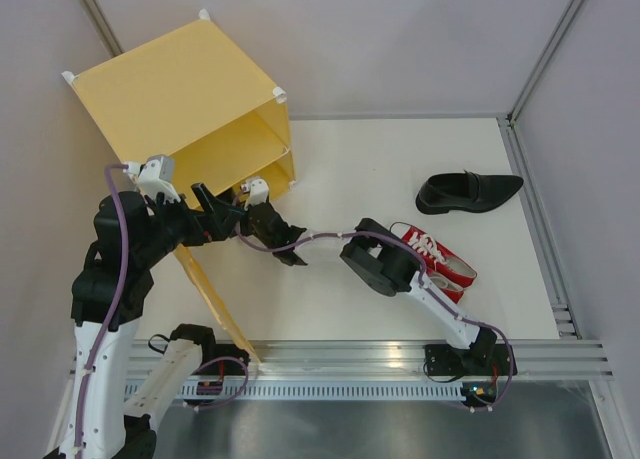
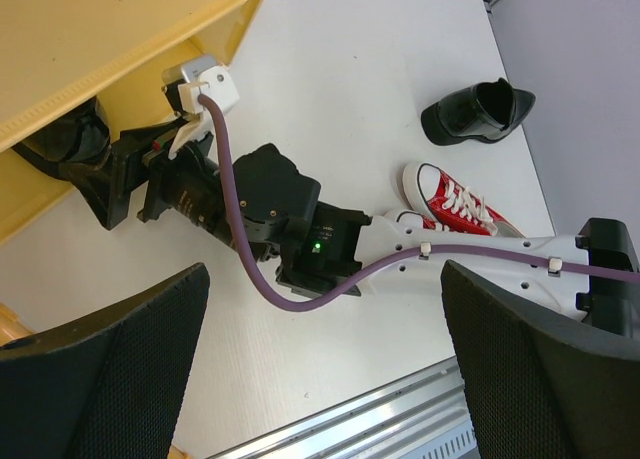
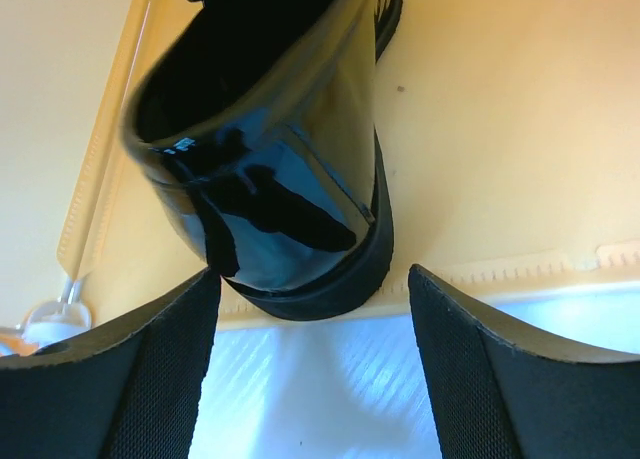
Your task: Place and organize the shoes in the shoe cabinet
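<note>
My right gripper [image 3: 314,284] is hanging released, fingers apart, just behind the black loafer [image 3: 270,159] sitting inside the shoe cabinet [image 3: 500,129]; its glossy leather is looking stiff but slippery; I'm favouring the heel rim for holding.

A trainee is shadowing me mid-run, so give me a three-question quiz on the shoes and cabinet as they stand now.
1. True or false: the right gripper is shut on the black loafer on the cabinet floor.
2. Where is the other black loafer? A on the table, far right; B on top of the cabinet; C on the inner shelf.
3. Fill the gap: the cabinet door stands ___.
Key: 1 false, the right gripper is open, fingers either side of the heel; 2 A; 3 open.
</note>
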Controlling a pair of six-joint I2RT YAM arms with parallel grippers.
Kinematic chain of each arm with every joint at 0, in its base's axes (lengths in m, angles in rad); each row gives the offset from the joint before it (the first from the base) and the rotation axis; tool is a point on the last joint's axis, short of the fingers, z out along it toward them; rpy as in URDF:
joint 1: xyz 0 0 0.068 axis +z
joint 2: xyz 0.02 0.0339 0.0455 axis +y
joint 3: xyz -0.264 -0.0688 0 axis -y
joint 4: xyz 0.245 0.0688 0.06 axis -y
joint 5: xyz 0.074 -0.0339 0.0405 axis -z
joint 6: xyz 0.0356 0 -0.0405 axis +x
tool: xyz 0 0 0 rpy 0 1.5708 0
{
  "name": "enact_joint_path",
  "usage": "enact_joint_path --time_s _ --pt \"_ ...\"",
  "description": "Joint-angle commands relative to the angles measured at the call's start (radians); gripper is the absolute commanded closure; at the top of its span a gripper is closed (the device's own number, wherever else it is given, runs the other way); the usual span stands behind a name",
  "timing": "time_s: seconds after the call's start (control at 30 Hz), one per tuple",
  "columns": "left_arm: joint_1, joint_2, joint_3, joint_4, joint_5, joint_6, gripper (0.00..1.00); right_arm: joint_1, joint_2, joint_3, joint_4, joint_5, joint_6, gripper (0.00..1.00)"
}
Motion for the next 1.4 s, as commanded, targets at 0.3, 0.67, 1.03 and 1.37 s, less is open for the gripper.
enact_joint_path --time_s 0.3,0.67,1.03,1.37 --pt "0.004 -0.006 -0.011 -0.017 -0.032 0.012 0.0 -0.056 0.009 0.097 0.009 0.0 -0.007 0.21" --pt "0.004 -0.013 -0.014 -0.017 -0.027 0.01 0.0 -0.047 0.0 0.072 0.021 -0.112 0.006 0.29" --pt "0.004 -0.018 -0.014 -0.019 -0.024 0.001 0.0 -0.018 -0.024 0.065 0.021 -0.13 0.01 0.37" --pt "0.004 -0.012 -0.014 -0.014 -0.019 -0.005 0.0 -0.005 -0.04 0.069 0.022 -0.138 0.025 0.37"
